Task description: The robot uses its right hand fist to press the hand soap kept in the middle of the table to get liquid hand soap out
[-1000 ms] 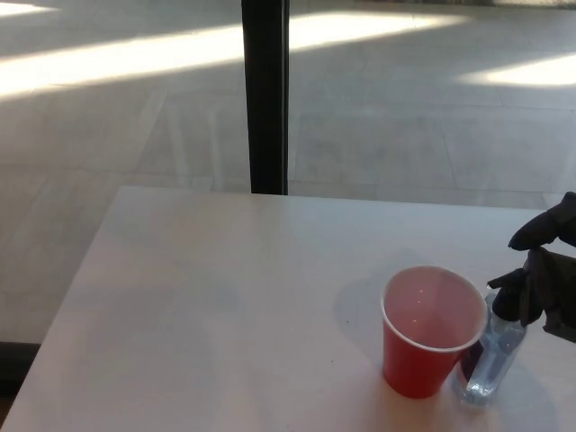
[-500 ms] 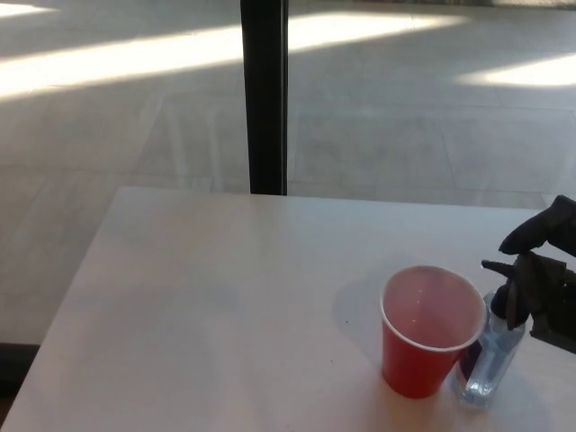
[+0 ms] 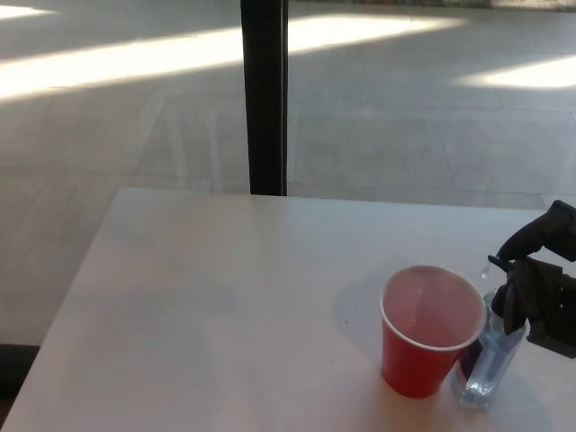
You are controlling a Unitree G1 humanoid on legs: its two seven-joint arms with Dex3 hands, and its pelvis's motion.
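A clear hand soap bottle [image 3: 488, 360] with a black pump stands on the white table [image 3: 225, 306], close to its right side. A red plastic cup [image 3: 425, 328] stands just left of the bottle, touching or nearly touching it. My right hand [image 3: 544, 286] comes in from the right edge and sits over the pump head, covering most of it. Its black fingers are curled in a fist, with one finger sticking up toward the back. The pump's nozzle tip [image 3: 490, 264] shows over the cup's rim. My left hand does not show.
A dark vertical post [image 3: 265, 94] rises behind the table's far edge. Beyond it lies a grey tiled floor with bright sun patches. The table's left edge runs diagonally at the lower left.
My right hand has dropped a little lower onto the pump and shifted slightly. The cup and the bottle have stayed where they were.
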